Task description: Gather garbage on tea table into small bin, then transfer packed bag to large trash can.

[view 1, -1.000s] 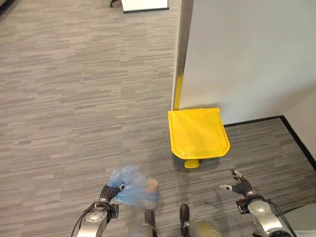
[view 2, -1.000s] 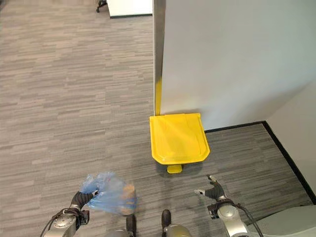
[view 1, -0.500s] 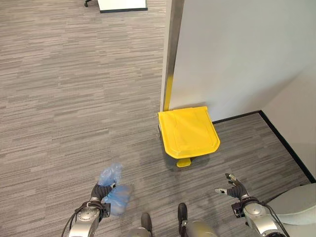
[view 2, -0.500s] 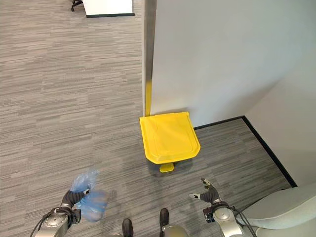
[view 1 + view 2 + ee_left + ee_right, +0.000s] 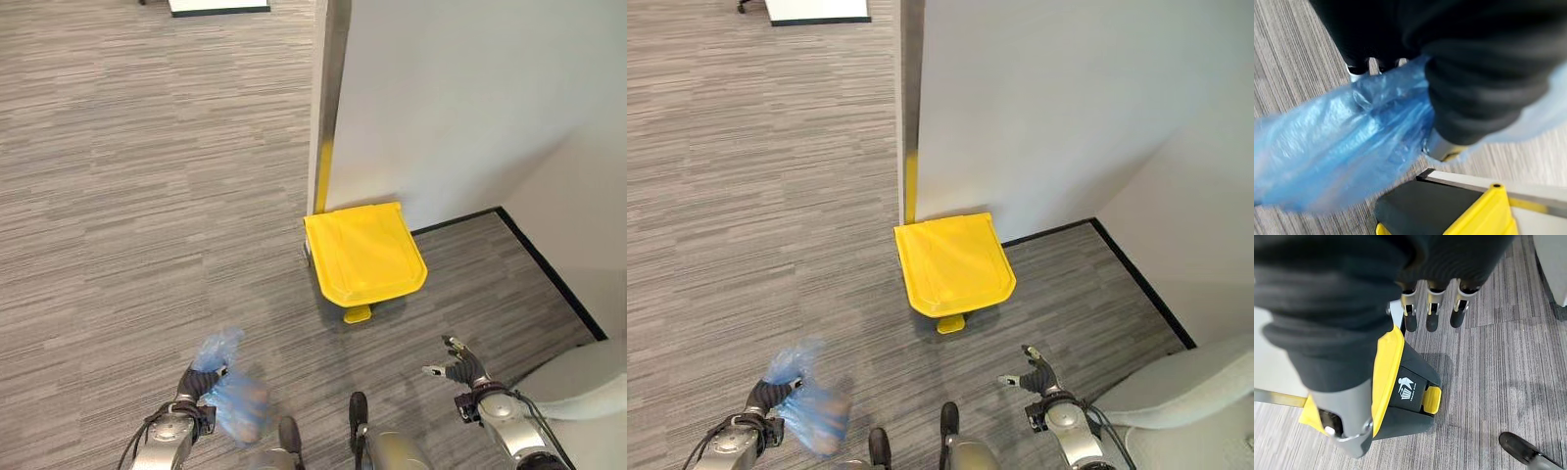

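- My left hand (image 5: 199, 385) was low at my left side, fingers curled tight round the gathered neck of the blue bag (image 5: 231, 396); the bag hung from that grip above the floor (image 5: 137, 196), and something pale showed through the plastic near its bottom.
- In the left wrist view the plastic (image 5: 1347, 142) bunched up between the dark cover and my fingers, so the hold looked firm, though I could not tell what was packed inside.
- Ahead and a little to the right stood the yellow trash can (image 5: 363, 253), backed against the grey wall (image 5: 460, 108) beside a metal post (image 5: 328, 88). Its lid (image 5: 952, 260) was down, and the yellow pedal (image 5: 1432, 400) stuck out at the foot of its dark front.
- My right hand (image 5: 457, 364) was low on the right, fingers nearly straight and spread, holding nothing, well apart from the can.
- Further right, the rounded edge of a pale seat (image 5: 1176, 392) came into view.
- As I judged it, the gathering and bagging were done. What remained was to get nearer, open the lid, most likely by the pedal, and drop the bag in.
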Controlling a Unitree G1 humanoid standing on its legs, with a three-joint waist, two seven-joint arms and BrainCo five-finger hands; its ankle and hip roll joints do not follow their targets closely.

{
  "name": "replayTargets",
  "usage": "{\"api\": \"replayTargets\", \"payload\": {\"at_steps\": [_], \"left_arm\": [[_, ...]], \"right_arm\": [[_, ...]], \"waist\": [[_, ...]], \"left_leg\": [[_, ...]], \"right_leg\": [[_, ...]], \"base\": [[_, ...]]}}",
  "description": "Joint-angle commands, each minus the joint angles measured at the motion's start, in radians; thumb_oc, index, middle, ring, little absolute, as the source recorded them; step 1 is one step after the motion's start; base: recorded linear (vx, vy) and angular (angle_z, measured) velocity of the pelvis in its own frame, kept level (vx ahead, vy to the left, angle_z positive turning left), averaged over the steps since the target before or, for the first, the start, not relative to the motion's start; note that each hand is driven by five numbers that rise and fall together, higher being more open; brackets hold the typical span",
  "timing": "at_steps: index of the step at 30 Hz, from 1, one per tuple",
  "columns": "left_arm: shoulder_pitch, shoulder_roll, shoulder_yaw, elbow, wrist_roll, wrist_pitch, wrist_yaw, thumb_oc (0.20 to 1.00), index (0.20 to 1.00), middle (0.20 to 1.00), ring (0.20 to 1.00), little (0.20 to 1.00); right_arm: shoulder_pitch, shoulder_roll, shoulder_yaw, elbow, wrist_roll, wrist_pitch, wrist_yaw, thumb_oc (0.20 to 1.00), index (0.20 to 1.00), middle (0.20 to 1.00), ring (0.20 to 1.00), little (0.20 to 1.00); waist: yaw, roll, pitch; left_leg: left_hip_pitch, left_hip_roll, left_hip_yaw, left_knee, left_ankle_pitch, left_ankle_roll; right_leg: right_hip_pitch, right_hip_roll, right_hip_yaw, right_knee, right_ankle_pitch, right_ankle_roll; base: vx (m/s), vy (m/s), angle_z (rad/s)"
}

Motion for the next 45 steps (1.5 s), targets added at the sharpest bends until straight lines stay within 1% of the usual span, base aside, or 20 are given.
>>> {"api": "replayTargets", "payload": {"at_steps": [1, 3, 5, 6, 8, 9, 10, 11, 12, 13, 14, 16, 18, 23, 28, 31, 35, 36, 41, 45], "left_arm": [[-0.015, 0.040, 0.004, -0.061, -0.015, -0.051, 0.000, 0.200, 0.200, 0.200, 0.200, 0.200], [-0.025, 0.039, 0.001, -0.059, -0.016, -0.052, 0.002, 0.200, 0.200, 0.200, 0.200, 0.200], [-0.040, 0.042, -0.001, -0.059, -0.012, -0.053, 0.001, 0.200, 0.200, 0.200, 0.200, 0.200], [-0.041, 0.042, -0.002, -0.059, -0.012, -0.053, 0.000, 0.200, 0.200, 0.200, 0.200, 0.200], [-0.053, 0.043, -0.006, -0.052, -0.011, -0.055, -0.002, 0.200, 0.200, 0.200, 0.200, 0.200], [-0.061, 0.052, -0.007, -0.045, -0.013, -0.053, 0.012, 0.200, 0.200, 0.200, 0.200, 0.200], [-0.061, 0.051, -0.008, -0.046, -0.013, -0.053, 0.012, 0.200, 0.200, 0.200, 0.200, 0.200], [-0.070, 0.049, -0.014, -0.059, -0.027, -0.053, 0.008, 0.200, 0.200, 0.200, 0.200, 0.200], [-0.072, 0.040, -0.016, -0.043, -0.032, -0.051, 0.012, 0.200, 0.200, 0.200, 0.200, 0.200], [-0.072, 0.026, -0.029, -0.036, -0.046, -0.048, 0.007, 0.200, 0.200, 0.200, 0.200, 0.200], [-0.068, 0.017, -0.030, -0.021, -0.046, -0.049, 0.004, 0.200, 0.200, 0.200, 0.200, 0.200], [-0.072, 0.008, -0.036, -0.011, -0.047, -0.052, 0.007, 0.200, 0.200, 0.200, 0.200, 0.200], [-0.073, 0.005, -0.036, -0.011, -0.046, -0.053, 0.007, 0.200, 0.200, 0.200, 0.200, 0.200], [-0.057, -0.001, -0.039, -0.035, -0.031, -0.057, -0.011, 0.200, 0.200, 0.200, 0.200, 0.200], [-0.060, -0.007, -0.071, -0.075, 0.004, -0.068, -0.041, 0.200, 0.200, 0.200, 0.200, 0.200], [-0.082, -0.006, -0.097, -0.086, 0.017, -0.080, -0.040, 0.200, 0.200, 0.200, 0.200, 0.200], [-0.164, 0.009, -0.184, -0.123, -0.030, -0.113, -0.023, 0.200, 0.200, 0.200, 0.200, 0.200], [-0.164, 0.009, -0.184, -0.123, -0.030, -0.113, -0.023, 0.200, 0.200, 0.200, 0.200, 0.200], [-0.265, 0.039, -0.289, -0.213, -0.055, -0.138, -0.042, 0.200, 0.200, 0.200, 0.200, 0.200], [-0.331, 0.052, -0.377, -0.320, -0.072, -0.153, -0.072, 0.200, 0.200, 0.200, 0.200, 0.200]], "right_arm": [[-0.017, -0.027, -0.002, -0.040, 0.002, -0.020, -0.016, 1.000, 1.000, 1.000, 1.000, 1.000], [-0.014, -0.027, -0.009, -0.041, 0.006, -0.021, -0.019, 1.000, 1.000, 1.000, 1.000, 1.000], [0.000, -0.028, -0.018, -0.035, 0.011, -0.018, -0.018, 1.000, 1.000, 1.000, 1.000, 1.000], [0.001, -0.029, -0.018, -0.035, 0.012, -0.017, -0.018, 1.000, 1.000, 1.000, 1.000, 1.000], [0.013, -0.031, -0.024, -0.033, 0.022, -0.019, -0.018, 1.000, 1.000, 1.000, 1.000, 1.000], [0.026, -0.036, -0.032, -0.027, 0.026, -0.018, -0.018, 1.000, 1.000, 1.000, 1.000, 1.000], [0.026, -0.037, -0.032, -0.027, 0.026, -0.018, -0.018, 1.000, 1.000, 1.000, 1.000, 1.000], [0.040, -0.040, -0.050, -0.031, 0.042, -0.016, -0.025, 1.000, 1.000, 1.000, 1.000, 1.000], [0.047, -0.034, -0.053, -0.023, 0.042, -0.021, -0.029, 1.000, 1.000, 1.000, 1.000, 1.000], [0.057, -0.028, -0.073, -0.019, 0.064, -0.025, -0.034, 1.000, 1.000, 1.000, 1.000, 1.000], [0.063, -0.033, -0.080, -0.008, 0.070, -0.024, -0.038, 1.000, 1.000, 1.000, 1.000, 1.000], [0.055, -0.032, -0.082, 0.004, 0.087, -0.030, -0.043, 1.000, 1.000, 1.000, 1.000, 1.000], [0.042, -0.034, -0.075, 0.002, 0.089, -0.035, -0.043, 1.000, 1.000, 1.000, 1.000, 1.000], [-0.002, -0.028, -0.024, -0.025, 0.070, -0.039, -0.019, 1.000, 1.000, 1.000, 1.000, 1.000], [-0.102, -0.017, 0.061, -0.111, 0.066, -0.056, 0.016, 1.000, 1.000, 1.000, 1.000, 1.000], [-0.203, -0.009, 0.115, -0.124, 0.073, -0.068, 0.012, 1.000, 1.000, 1.000, 1.000, 1.000], [-0.478, 0.004, 0.194, -0.060, 0.114, -0.068, -0.029, 1.000, 1.000, 1.000, 1.000, 1.000], [-0.478, 0.004, 0.194, -0.060, 0.114, -0.068, -0.029, 1.000, 1.000, 1.000, 1.000, 1.000], [-0.688, -0.066, 0.224, 0.060, 0.155, -0.058, -0.061, 1.000, 1.000, 1.000, 1.000, 1.000], [-0.788, -0.124, 0.234, 0.129, 0.170, -0.059, -0.068, 1.000, 1.000, 1.000, 1.000, 1.000]], "waist": [[-0.010, 0.007, 0.021], [-0.022, 0.011, 0.028], [-0.037, 0.005, 0.033], [-0.039, 0.005, 0.033], [-0.050, -0.008, 0.029], [-0.074, -0.008, 0.030], [-0.072, -0.004, 0.029], [-0.079, -0.012, 0.030], [-0.085, -0.014, 0.022], [-0.101, -0.003, 0.007], [-0.119, 0.013, -0.010], [-0.129, 0.027, -0.024], [-0.133, 0.040, -0.032], [-0.110, 0.053, -0.034], [-0.080, 0.066, -0.032], [-0.061, 0.071, -0.029], [-0.019, 0.069, -0.022], [-0.019, 0.069, -0.022], [-0.001, 0.053, -0.013], [0.000, 0.041, -0.005]], "left_leg": [[0.065, -0.048, -0.159, 0.173, -0.229, -0.029], [0.077, -0.047, -0.171, 0.190, -0.248, -0.034], [0.098, -0.040, -0.183, 0.222, -0.286, -0.055], [0.099, -0.039, -0.188, 0.228, -0.291, -0.056], [0.111, -0.038, -0.216, 0.273, -0.332, -0.067], [0.152, -0.023, -0.241, 0.270, -0.359, -0.073], [0.151, -0.019, -0.240, 0.271, -0.362, -0.073], [0.165, -0.010, -0.271, 0.294, -0.385, -0.083], [0.186, 0.002, -0.303, 0.298, -0.396, -0.086], [0.220, 0.036, -0.318, 0.276, -0.403, -0.096], [0.244, 0.081, -0.318, 0.241, -0.399, -0.107], [0.254, 0.105, -0.314, 0.203, -0.381, -0.112], [0.251, 0.112, -0.304, 0.173, -0.368, -0.111], [0.265, 0.090, -0.283, 0.118, -0.361, -0.101], [0.291, 0.068, -0.286, 0.075, -0.360, -0.088], [0.292, 0.062, -0.295, 0.068, -0.358, -0.085], [0.282, 0.061, -0.311, 0.062, -0.353, -0.085], [0.282, 0.061, -0.311, 0.062, -0.353, -0.085], [0.257, 0.068, -0.323, 0.070, -0.351, -0.090], [0.251, 0.070, -0.332, 0.072, -0.355, -0.092]], "right_leg": [[0.008, -0.022, -0.049, -0.123, 0.027, 0.000], [-0.005, -0.022, -0.063, -0.161, 0.034, 0.002], [-0.032, -0.038, -0.101, -0.224, 0.048, 0.006], [-0.034, -0.040, -0.104, -0.232, 0.051, 0.007], [-0.053, -0.053, -0.092, -0.246, 0.076, 0.013], [-0.129, -0.061, -0.035, -0.200, 0.107, 0.025], [-0.132, -0.057, -0.035, -0.195, 0.103, 0.025], [-0.160, -0.049, 0.035, -0.083, 0.103, 0.031], [-0.168, -0.044, 0.047, -0.032, 0.107, 0.015], [-0.186, -0.038, 0.029, 0.029, 0.080, 0.001], [-0.204, -0.032, 0.009, 0.047, 0.066, -0.006], [-0.220, -0.025, -0.009, 0.042, 0.064, -0.006], [-0.245, -0.015, -0.017, 0.036, 0.069, -0.005], [-0.267, -0.011, -0.022, 0.010, 0.099, 0.007], [-0.262, -0.034, -0.035, -0.016, 0.128, 0.015], [-0.253, -0.047, -0.051, -0.036, 0.136, 0.011], [-0.248, -0.069, -0.074, -0.048, 0.141, 0.004], [-0.248, -0.069, -0.074, -0.048, 0.141, 0.004], [-0.254, -0.075, -0.083, -0.057, 0.139, 0.000], [-0.259, -0.077, -0.089, -0.065, 0.140, 0.003]], "base": [[0.16, 0.022, 0.03], [0.19, -0.014, 0.47], [0.27, -0.070, 0.36], [0.30, -0.111, 0.43], [0.40, -0.152, 0.68], [0.37, -0.128, 0.72], [0.51, -0.214, 0.77], [0.37, -0.174, 0.94], [0.56, -0.313, 0.79], [0.43, -0.277, 0.87], [0.35, -0.271, 0.70], [0.11, -0.113, 0.44], [-0.02, -0.006, -0.16], [-0.04, 0.039, -0.15], [-0.02, 0.023, -0.19], [-0.01, 0.000, 0.11], [0.00, -0.019, 0.18], [0.01, -0.038, 0.16], [-0.02, -0.035, 0.17], [-0.03, -0.038, 0.05]]}}
